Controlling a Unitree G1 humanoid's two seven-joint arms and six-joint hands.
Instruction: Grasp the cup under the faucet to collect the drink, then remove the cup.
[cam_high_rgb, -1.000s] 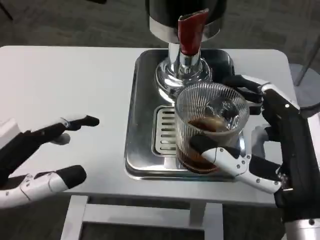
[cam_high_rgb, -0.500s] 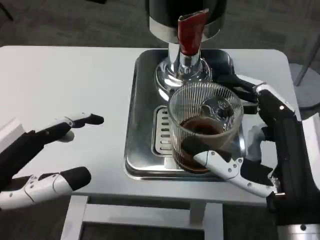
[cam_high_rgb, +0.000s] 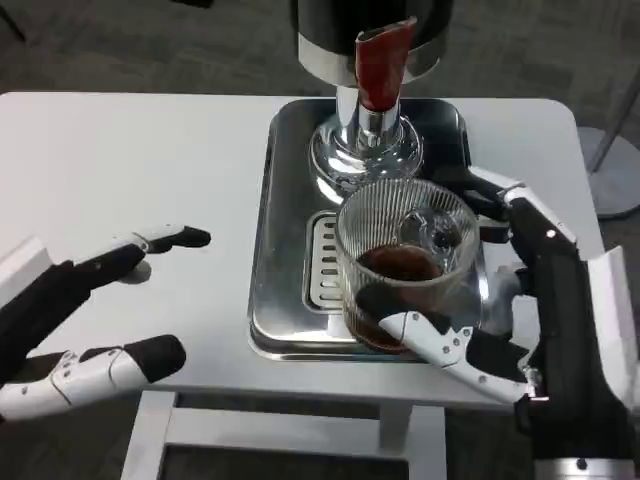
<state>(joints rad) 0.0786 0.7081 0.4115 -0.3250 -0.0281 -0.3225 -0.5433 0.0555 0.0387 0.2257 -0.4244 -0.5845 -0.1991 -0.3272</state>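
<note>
White table (cam_high_rgb: 120, 150) bore steel drip tray (cam_high_rgb: 285, 200); right hand (cam_high_rgb: 500, 300) gripped ribbed glass cup (cam_high_rgb: 400, 260) w/ dark drink, left hand (cam_high_rgb: 90, 310) spread, empty. Best withdraw level, clear of red-handled faucet (cam_high_rgb: 380, 65).

dispenser (cam_high_rgb: 372, 30) top cut off, cup (cam_high_rgb: 403, 260) base perhaps hidden behind right hand (cam_high_rgb: 500, 300)

Cup (cam_high_rgb: 405, 262): clear ribbed glass, glossy, holding dark brown liquid.
Drip tray (cam_high_rgb: 290, 250): polished metal, mirror-bright, with a paler, matt slotted grille (cam_high_rgb: 325, 262).
Dispenser base (cam_high_rgb: 362, 150): chromed metal, highly reflective.
Faucet handle (cam_high_rgb: 380, 62): smooth red plastic, slight sheen.
Table (cam_high_rgb: 120, 170): white, smooth, matt top.
Right hand (cam_high_rgb: 510, 300) and left hand (cam_high_rgb: 90, 310): hard white and black plastic, satin; fingertips look matt black.
</note>
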